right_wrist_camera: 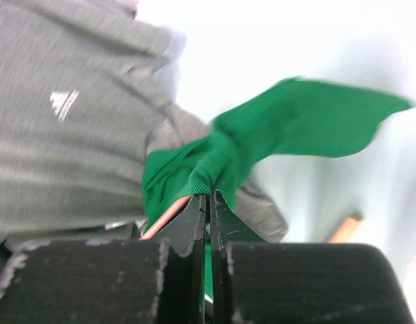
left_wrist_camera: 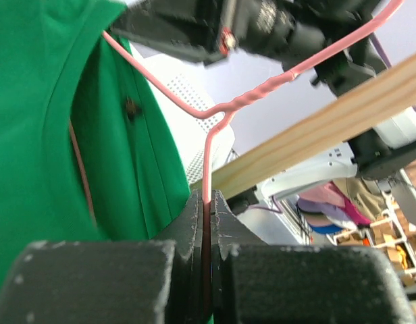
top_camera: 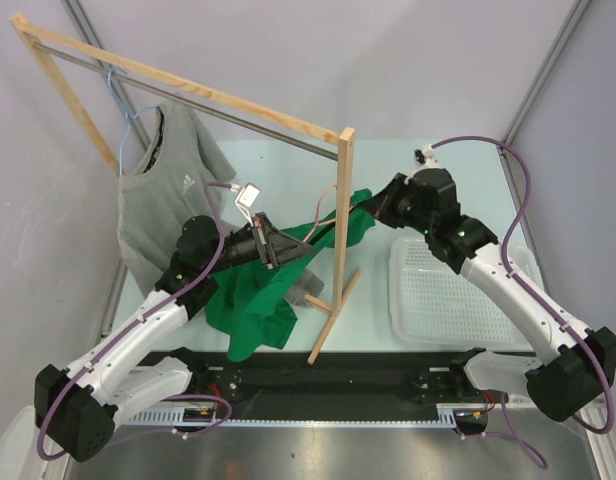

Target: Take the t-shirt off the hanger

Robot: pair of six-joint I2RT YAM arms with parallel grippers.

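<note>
At table centre-left, left gripper (top_camera: pixel 276 250) clamps the pink hanger (left_wrist_camera: pixel 209 155) wire; green t-shirt (top_camera: pixel 250 300) sags mid-table, not yet off. Right gripper (right_wrist_camera: pixel 209 197) pinches its collar. Risk: cloth snags the post (top_camera: pixel 340 230), or the thin pinch slips.

The pale mint tabletop (top_camera: pixel 438 165) carries a white perforated tray (top_camera: pixel 458 300) toward its right near corner. The wooden rack foot (top_camera: pixel 334 315) rests near the middle of the near edge, and the lower folds of the green t-shirt (top_camera: pixel 250 315) lie heaped just left of it.
</note>
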